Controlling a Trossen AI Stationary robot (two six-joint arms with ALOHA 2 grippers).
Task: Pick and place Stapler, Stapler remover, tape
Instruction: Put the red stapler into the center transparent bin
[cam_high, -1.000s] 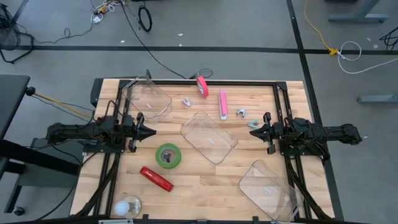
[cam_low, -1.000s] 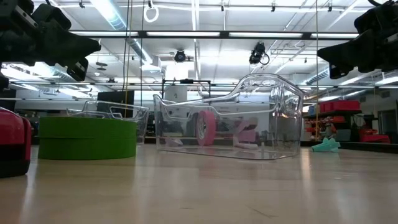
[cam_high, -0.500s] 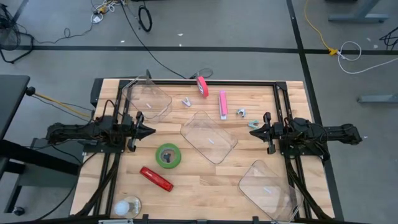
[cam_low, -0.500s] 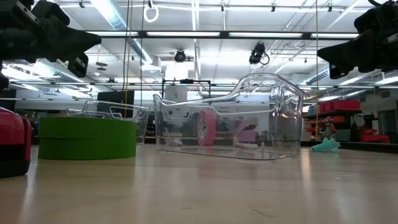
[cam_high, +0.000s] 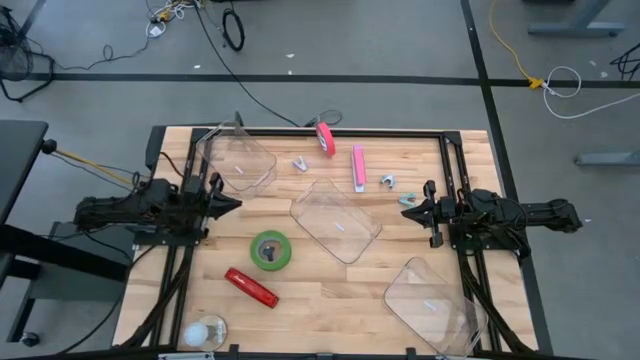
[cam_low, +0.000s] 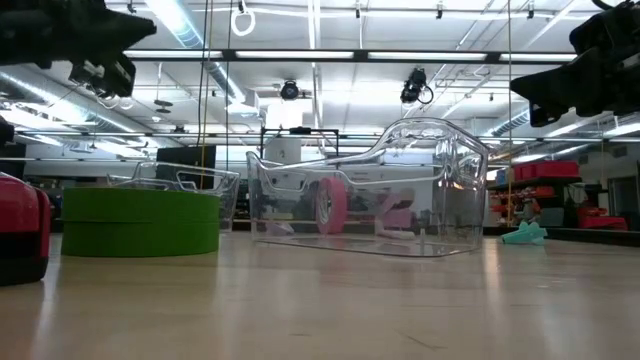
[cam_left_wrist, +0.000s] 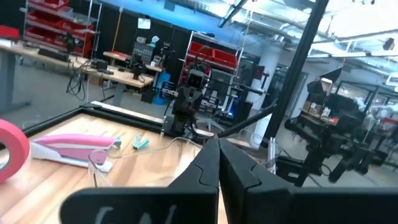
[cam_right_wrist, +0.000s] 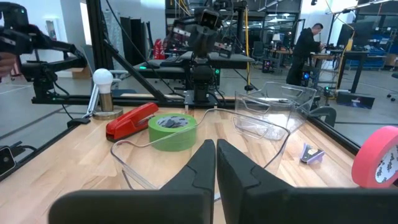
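Observation:
A red stapler (cam_high: 250, 287) lies near the front left, with a green tape roll (cam_high: 270, 250) flat beside it. A pink stapler (cam_high: 358, 166), a pink tape roll (cam_high: 325, 137), a teal staple remover (cam_high: 388, 181) and a purple one (cam_high: 300, 164) lie at the far side. My left gripper (cam_high: 237, 203) hovers shut and empty at mid-left, above and left of the green tape; its fingers show closed in the left wrist view (cam_left_wrist: 217, 155). My right gripper (cam_high: 405, 203) hovers shut and empty at mid-right, and shows in the right wrist view (cam_right_wrist: 216, 149).
Three clear plastic containers stand on the table: far left (cam_high: 235, 158), centre (cam_high: 337, 220) and front right (cam_high: 432, 300). A white bulb-shaped object (cam_high: 205, 333) stands at the front left corner. A black frame (cam_high: 340, 132) runs along the table's far edge and sides.
My left gripper has risen and drawn back a little toward the table's left and far edges, staying shut. Nothing on the table has moved.

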